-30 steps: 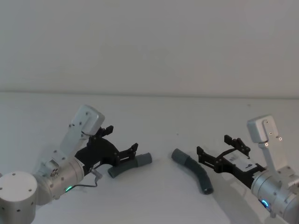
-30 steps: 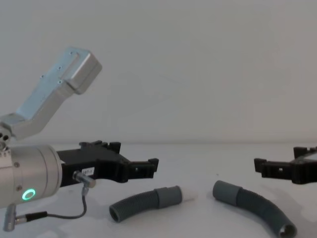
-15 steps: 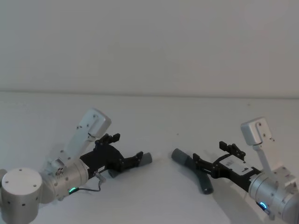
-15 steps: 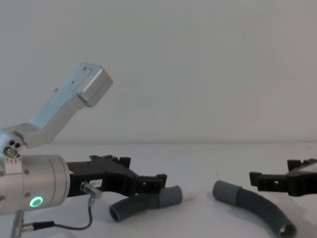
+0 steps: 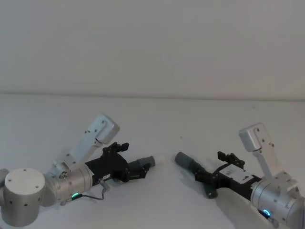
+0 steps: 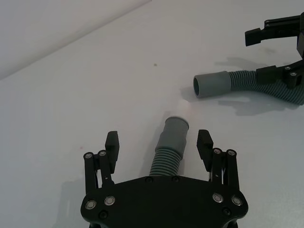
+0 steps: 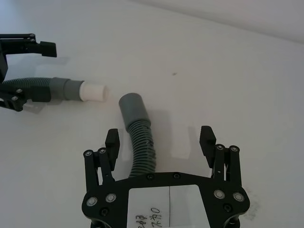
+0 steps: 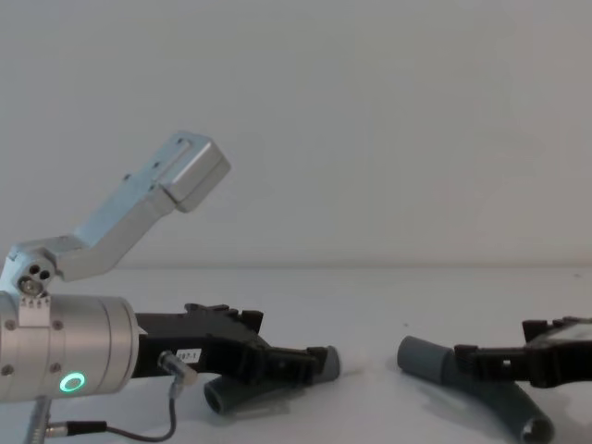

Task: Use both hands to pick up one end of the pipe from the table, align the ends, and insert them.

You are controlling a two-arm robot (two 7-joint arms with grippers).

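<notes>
Both corrugated hose pieces lie on the white surface (image 5: 157, 124), cuffs facing each other and apart. They look light and bendy along the ribs but stiffer at the cuffs, so a hold just behind each cuff seems best. The left gripper (image 6: 158, 142), spread wide and empty, straddles the left hose piece (image 6: 167, 156). The right gripper (image 7: 160, 137), equally wide and empty, straddles the right hose piece (image 7: 142, 147).

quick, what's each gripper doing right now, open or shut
left gripper: open, straddling the pale-tipped hose piece, not gripping
right gripper: open, straddling the wider-cuffed hose piece, not gripping
</notes>
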